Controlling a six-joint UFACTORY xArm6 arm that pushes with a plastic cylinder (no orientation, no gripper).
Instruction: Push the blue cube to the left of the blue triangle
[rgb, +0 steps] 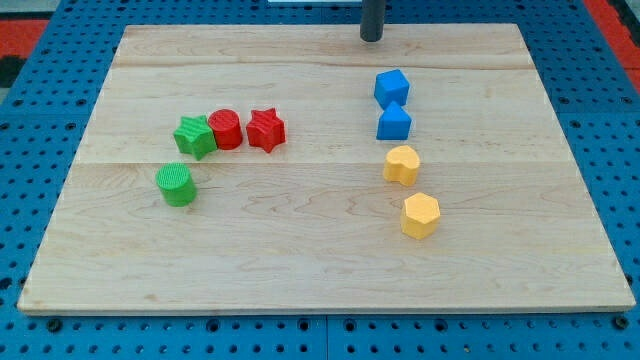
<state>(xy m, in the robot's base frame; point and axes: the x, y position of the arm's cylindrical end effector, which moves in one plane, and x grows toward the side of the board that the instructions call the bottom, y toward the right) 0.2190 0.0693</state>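
Pincer: none on this arm, so nothing spread or pinched; it ends in a dark rod, and my tip (372, 38) sits near the surface's top edge, above the blue cube and a little to its left, apart from it.
Blue cube: (392, 87) right of centre in the upper half, directly above the blue triangle and touching or all but touching it.
Blue triangle: (394, 123) just below the cube, above the yellow blocks.
Yellow blocks: a yellow heart (402, 164) just under the triangle, and a yellow hexagon (421, 214) below that, slightly to the right; the four form a loose column.
Left cluster: green star (195, 136), red cylinder (226, 129) and red star (265, 129) packed in a row, well apart from the blue pair; a green cylinder (176, 185) sits below the green star.
Path: the stretch left of the triangle lies open as far as the red star.
Surface: (320, 260) pale wooden board with visible plank seams.
Surroundings: blue pegboard (30, 300) with rows of holes around the board, some red at the upper corners.
Cube's heading: turned so one corner faces the view's bottom; no long axis can be made out.
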